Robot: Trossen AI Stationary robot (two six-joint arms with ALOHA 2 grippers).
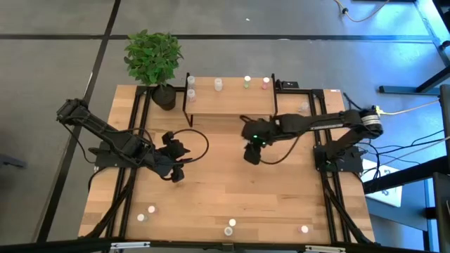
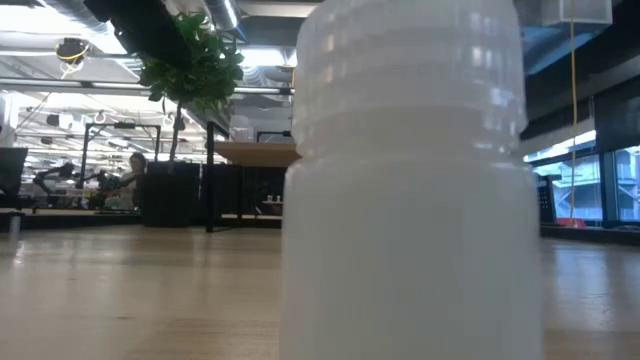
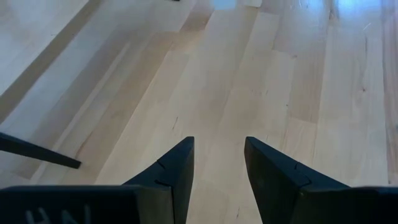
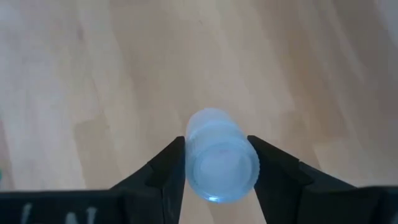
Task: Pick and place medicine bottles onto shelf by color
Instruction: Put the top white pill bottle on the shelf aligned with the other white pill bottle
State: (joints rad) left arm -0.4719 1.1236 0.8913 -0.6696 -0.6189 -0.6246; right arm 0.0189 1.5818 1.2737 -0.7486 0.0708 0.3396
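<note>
No legible writing. Right hand (image 4: pixel 216 163) clamped on smooth whitish cylindrical bottle (image 4: pixel 219 163), before the shelf (image 1: pixel 232 98); left hand (image 3: pixel 219 163) apart, empty.

Potted plant (image 1: pixel 153 62) at far left corner of wooden table (image 1: pixel 211 190), green leaves, dark pot. Plant also in low view (image 2: pixel 195 70). Grey floor (image 1: pixel 56 70) around table, dark seam lines. Cables (image 1: pixel 415 151) on floor at right. Low view: room behind with ceiling lights (image 2: pixel 60 75), dark desks, windows (image 2: pixel 600 185) at right, seated person (image 2: pixel 132 172) far off.
</note>
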